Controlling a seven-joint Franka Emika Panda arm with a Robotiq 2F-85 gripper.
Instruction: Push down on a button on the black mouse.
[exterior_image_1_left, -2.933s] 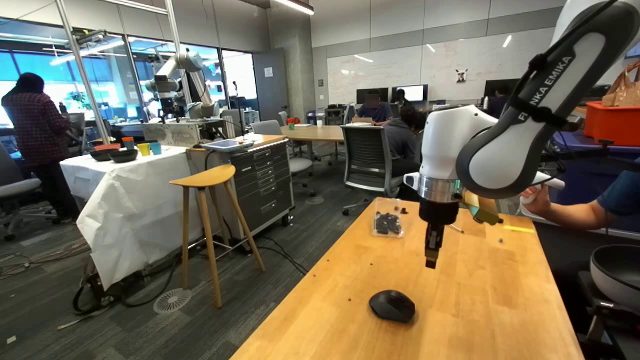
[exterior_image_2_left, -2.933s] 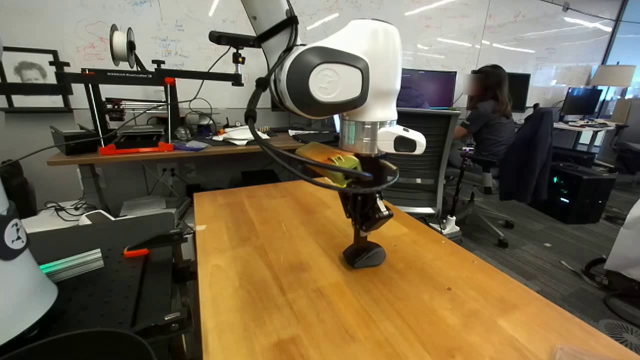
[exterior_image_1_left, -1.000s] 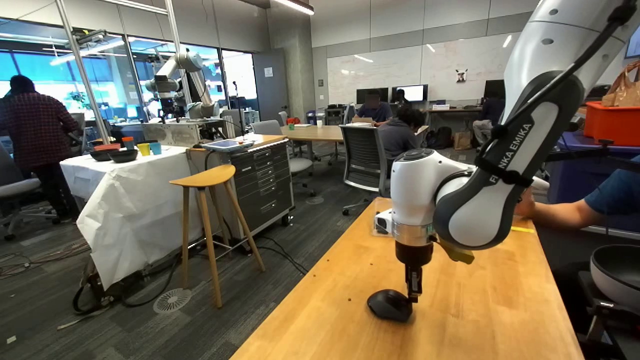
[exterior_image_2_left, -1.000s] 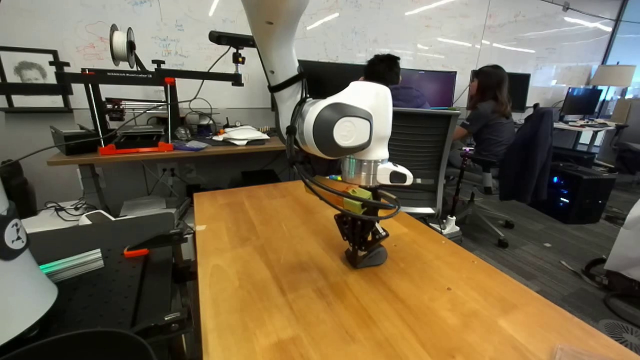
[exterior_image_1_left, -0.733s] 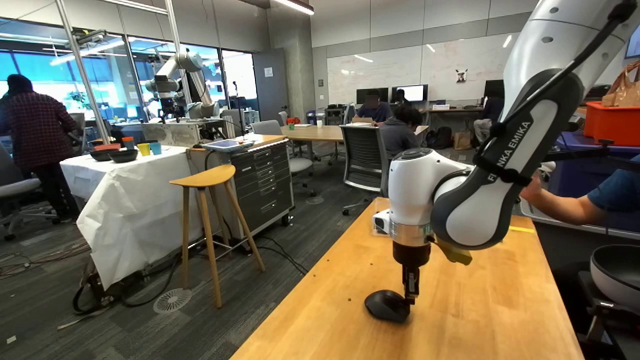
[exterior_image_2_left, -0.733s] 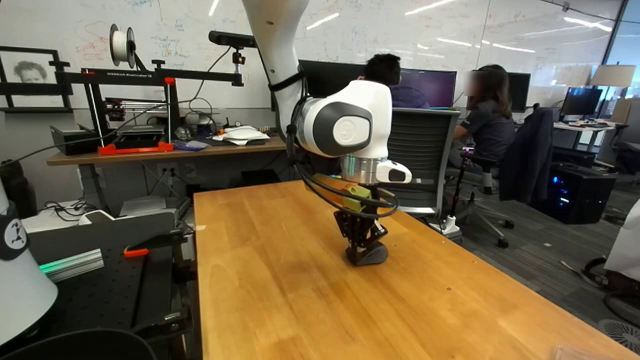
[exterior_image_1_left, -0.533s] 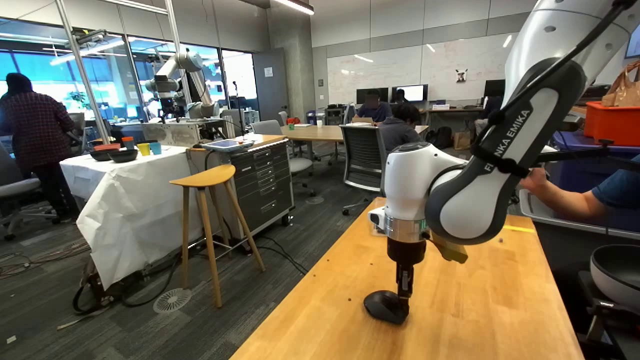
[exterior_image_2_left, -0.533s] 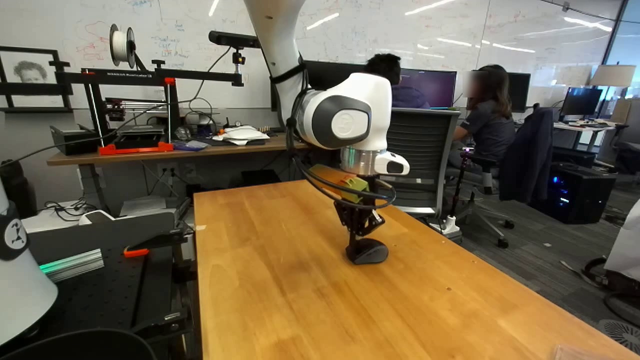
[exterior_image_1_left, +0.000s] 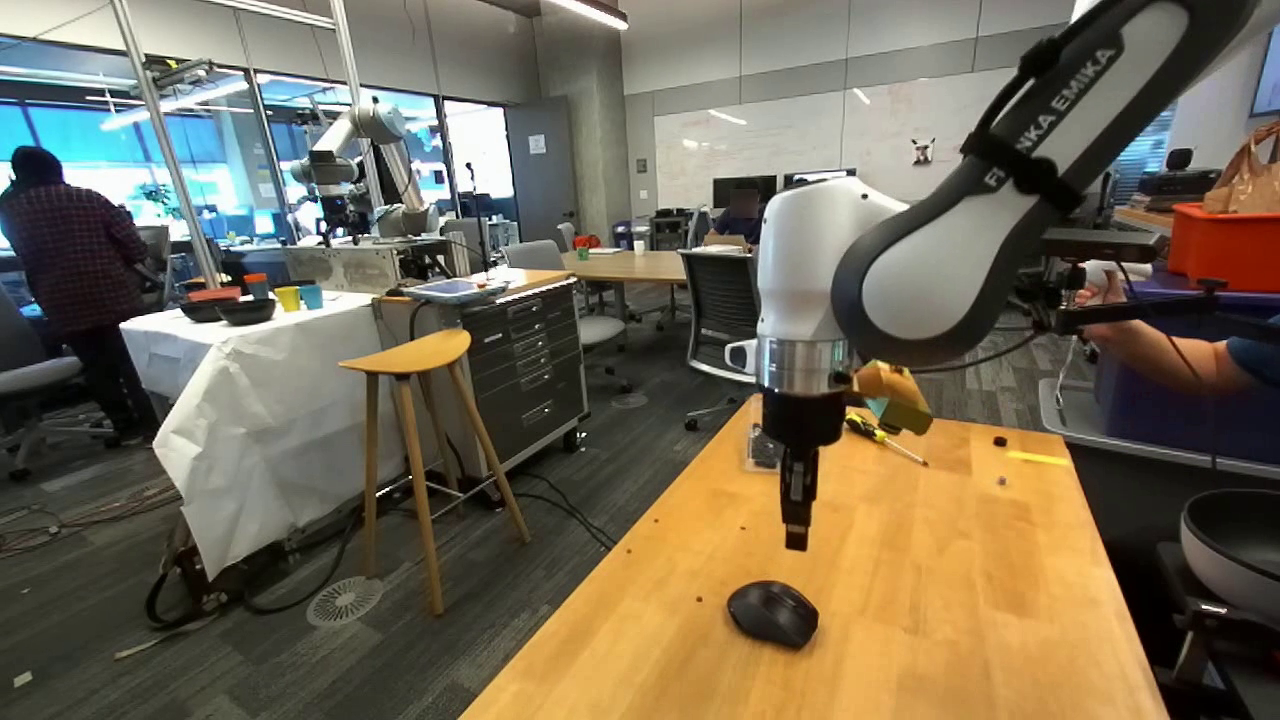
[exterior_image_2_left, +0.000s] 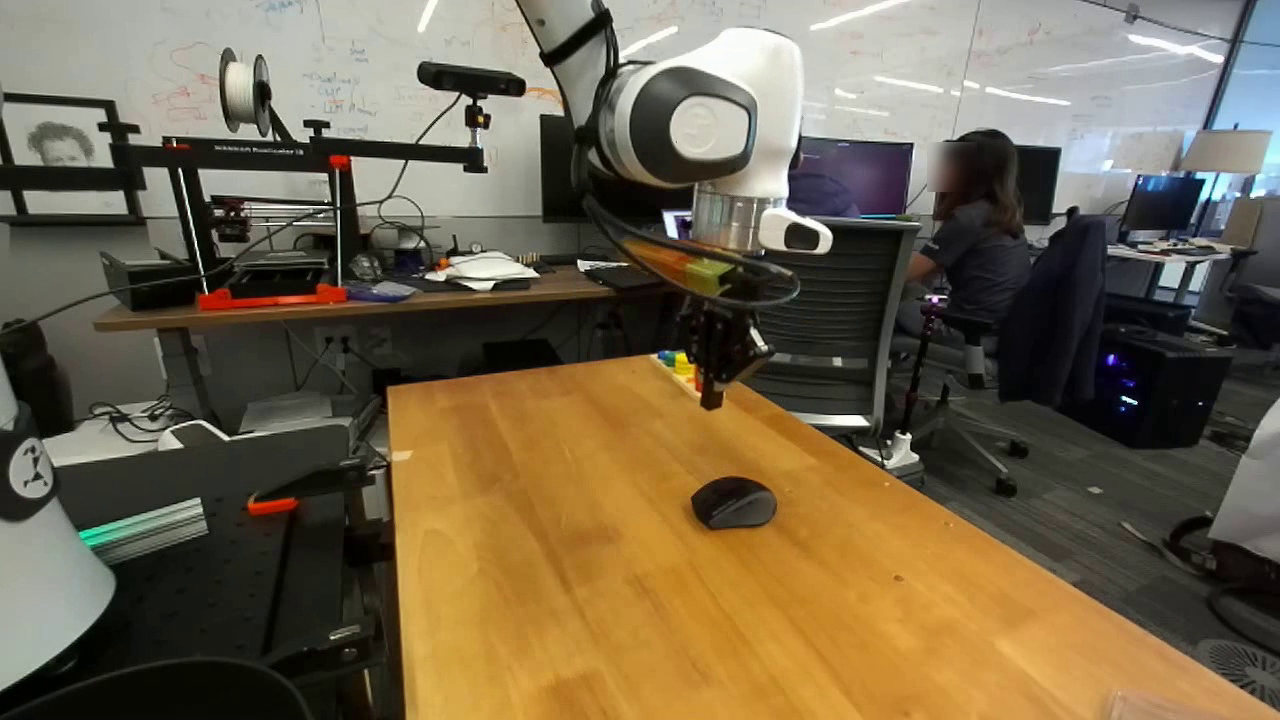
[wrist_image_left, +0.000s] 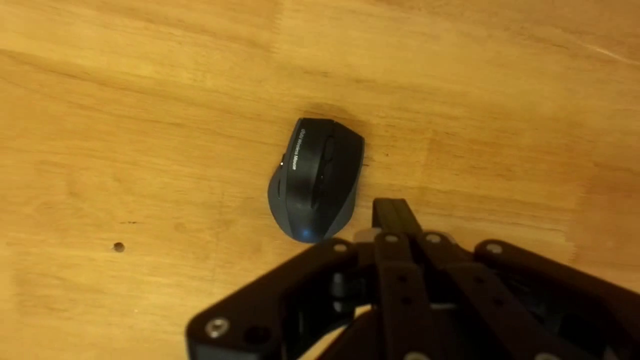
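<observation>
At the centre of the wrist frame, on the varnished pale-wood counter (wrist_image_left: 150, 125), sits the low, rounded, black plastic-looking computer mouse (wrist_image_left: 320, 192), front end toward the top; right of centre, lower half, in both exterior views.

Handling, left to right: bulging dark-grey left flank (wrist_image_left: 276, 207) looks smooth, bad push spot, mouse would probably skid. Glossy black left button (wrist_image_left: 311, 150): best target, straight down near the front edge, should give a short springy click. Black right button (wrist_image_left: 348, 150): likely just as good. Whole thing probably light, stiff-shelled, a bit slippery; not fragile under a gentle press, though a hard jab could shove it. No lift called for; if needed, pinch across the waist.

Looks, left to right: grey side, small white lettering (wrist_image_left: 298, 150) on the left button ("Wireless Mouse" readable), slim dark scroll wheel (wrist_image_left: 328, 149), plain right button, angled front corner. Bluish spot on the rounded rear; glint or lamp, can't tell.

Lower right of the frame, black jointed hand (wrist_image_left: 395, 215) with bolted links: fingers together, nothing between them, raised clear of mouse and counter. Would need to shift over and come down to press.
</observation>
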